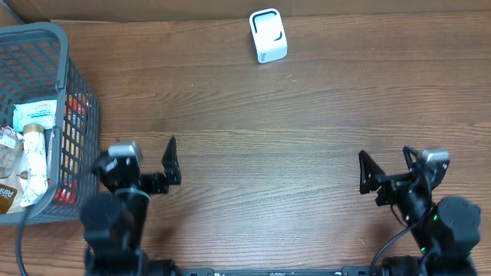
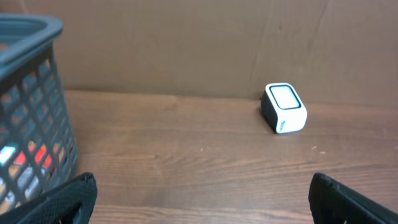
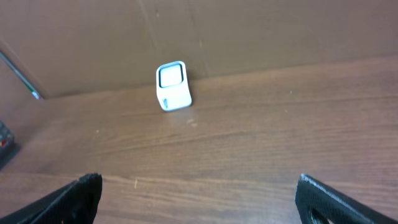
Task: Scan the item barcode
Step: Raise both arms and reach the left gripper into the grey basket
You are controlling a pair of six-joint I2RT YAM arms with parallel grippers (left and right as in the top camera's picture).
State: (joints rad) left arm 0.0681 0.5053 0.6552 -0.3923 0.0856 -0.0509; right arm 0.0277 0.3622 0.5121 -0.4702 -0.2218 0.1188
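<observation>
Packaged items [image 1: 32, 149] lie heaped in a grey mesh basket [image 1: 31, 34] at the 9 o'clock edge of the overhead view. A white pouch with a teal label lies uppermost, and a pale tube lies just beside it toward 6 o'clock. Something red shows through the basket wall, but what it is cannot be told. No barcode can be made out on any item at this size.

The scanner [image 1: 268, 35], a small white block with a dark-framed window on its face, stands on the wooden table [image 1: 268, 138] at 12 o'clock, well apart from the basket and from both arms. Behind it rises a brown cardboard wall [image 2: 186, 43]. In the left wrist view the scanner [image 2: 285, 107] sits toward 2 o'clock, and the basket wall fills the 9 o'clock side. In the right wrist view the scanner [image 3: 172, 86] sits toward 11 o'clock.

The left gripper [image 1: 142, 165] hangs at 8 o'clock, just beside the basket's outer wall. Its black fingers [image 2: 68, 199] are spread wide with nothing between them.

The right gripper [image 1: 386, 165] hangs at 4 o'clock above bare table. Its fingers [image 3: 342, 199] are likewise spread wide and hold nothing. Neither gripper touches the items, the basket or the scanner.
</observation>
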